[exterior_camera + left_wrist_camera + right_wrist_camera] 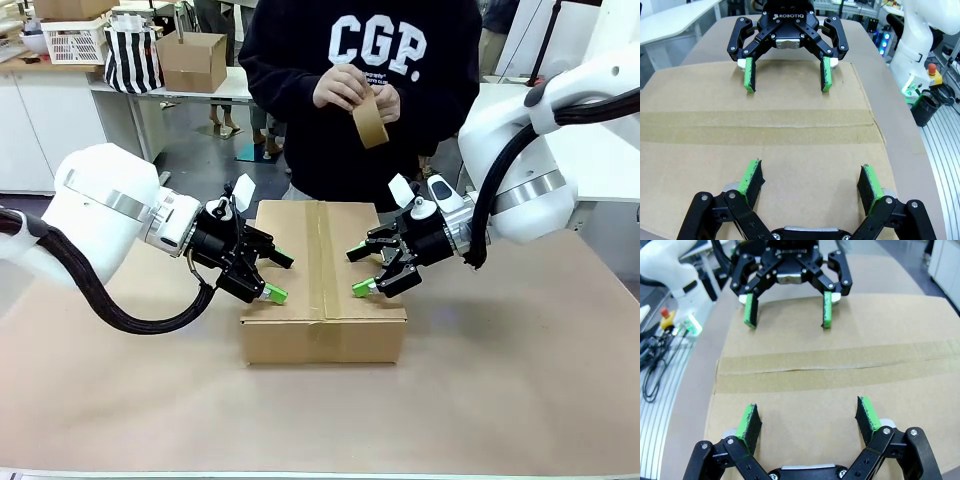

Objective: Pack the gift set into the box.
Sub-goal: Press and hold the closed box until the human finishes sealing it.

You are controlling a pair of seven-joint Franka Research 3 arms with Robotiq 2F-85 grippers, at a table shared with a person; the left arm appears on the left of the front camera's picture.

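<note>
The box (322, 328) stands in the middle of the table with its top flaps closed and a strip of brown tape (765, 125) along the centre seam. The gift set is hidden. My left gripper (281, 277) hovers open over the box's left edge, pads pointing inward. Facing it, my right gripper (357, 271) is open over the right edge. In the left wrist view my own gripper (809, 172) is low over the box top (790, 150), the right gripper (787, 82) opposite. The right wrist view mirrors this: right gripper (807, 412), left gripper (787, 320), box top (805, 390). Neither holds anything.
A person at the far side holds a roll of brown tape (370, 122) in both hands above the box. Brown paper covers the table (500, 400). Behind at the left stand a smaller carton (192, 60), a striped bag (132, 55) and a white basket (75, 40).
</note>
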